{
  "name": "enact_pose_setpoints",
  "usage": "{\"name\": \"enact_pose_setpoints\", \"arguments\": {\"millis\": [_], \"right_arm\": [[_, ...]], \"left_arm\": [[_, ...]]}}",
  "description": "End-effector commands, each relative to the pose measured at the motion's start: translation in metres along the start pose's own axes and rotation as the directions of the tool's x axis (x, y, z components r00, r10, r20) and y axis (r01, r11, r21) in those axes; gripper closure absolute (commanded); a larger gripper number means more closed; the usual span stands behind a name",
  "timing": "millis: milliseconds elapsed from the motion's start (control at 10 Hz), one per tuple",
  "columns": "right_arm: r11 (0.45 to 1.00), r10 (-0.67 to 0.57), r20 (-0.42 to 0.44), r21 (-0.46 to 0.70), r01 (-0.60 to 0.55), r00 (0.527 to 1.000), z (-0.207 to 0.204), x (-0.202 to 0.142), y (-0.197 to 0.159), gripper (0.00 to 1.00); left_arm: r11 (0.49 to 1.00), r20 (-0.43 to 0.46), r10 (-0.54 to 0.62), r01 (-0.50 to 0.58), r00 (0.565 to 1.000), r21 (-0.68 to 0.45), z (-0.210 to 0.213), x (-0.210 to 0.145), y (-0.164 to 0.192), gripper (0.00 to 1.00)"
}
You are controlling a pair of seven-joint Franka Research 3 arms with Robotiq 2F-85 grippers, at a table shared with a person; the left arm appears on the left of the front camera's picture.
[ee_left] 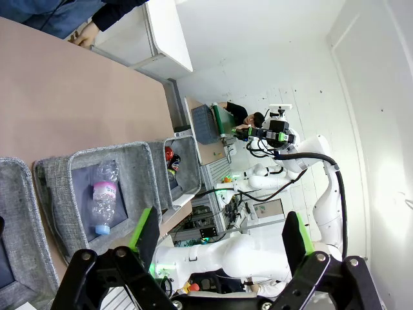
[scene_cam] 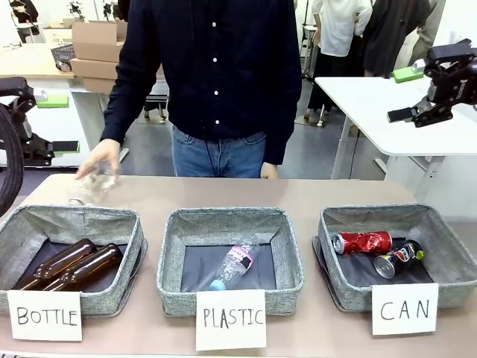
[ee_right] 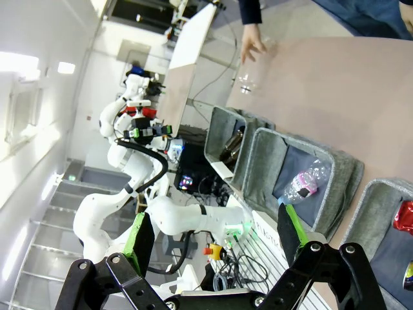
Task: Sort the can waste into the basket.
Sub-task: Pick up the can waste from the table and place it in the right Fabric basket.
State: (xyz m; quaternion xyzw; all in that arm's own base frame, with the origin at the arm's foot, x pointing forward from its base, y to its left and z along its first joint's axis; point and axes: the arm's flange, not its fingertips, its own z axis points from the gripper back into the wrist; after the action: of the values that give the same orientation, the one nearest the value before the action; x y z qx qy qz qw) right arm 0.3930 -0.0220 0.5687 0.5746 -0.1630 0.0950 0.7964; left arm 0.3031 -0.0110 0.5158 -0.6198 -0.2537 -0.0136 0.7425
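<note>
Both sets of jaws were spread wide with nothing in them, the left gripper (ee_left: pixel 219 242) and right gripper (ee_right: pixel 213 236) both raised well clear of the bench (scene_cam: pixel 223 192). Below them, the red can (scene_cam: pixel 363 242) and black can (scene_cam: pixel 398 257) lay side by side in the CAN basket (scene_cam: pixel 447 253). Beyond that, the person's hand (scene_cam: pixel 100 160) was on a clear bottle (scene_cam: pixel 91 186).

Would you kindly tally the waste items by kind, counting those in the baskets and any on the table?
Brown glass bottles: 2, both in the BOTTLE basket.
Clear plastic bottles: 2, one in the PLASTIC basket, one under the person's hand on the table.
Cans: 2, red can and black can, both in the CAN basket.
Total: 6.
</note>
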Motion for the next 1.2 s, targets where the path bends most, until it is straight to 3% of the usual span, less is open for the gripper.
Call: {"name": "enact_pose_setpoints", "arguments": {"millis": [0, 1100], "right_arm": [[1.0, 0.009, -0.003, 0.001, -0.009, 1.0, -0.0016, 0.0004, 0.001, 0.0], [1.0, 0.009, -0.003, 0.001, -0.009, 1.0, -0.0016, 0.0004, 0.001, 0.0]], "left_arm": [[1.0, 0.007, -0.004, 0.004, 1.0, -0.021, -0.0018, -0.0022, 0.0009, 0.0], [1.0, 0.007, -0.004, 0.004, 1.0, -0.021, -0.0018, -0.0022, 0.0009, 0.0]]}}
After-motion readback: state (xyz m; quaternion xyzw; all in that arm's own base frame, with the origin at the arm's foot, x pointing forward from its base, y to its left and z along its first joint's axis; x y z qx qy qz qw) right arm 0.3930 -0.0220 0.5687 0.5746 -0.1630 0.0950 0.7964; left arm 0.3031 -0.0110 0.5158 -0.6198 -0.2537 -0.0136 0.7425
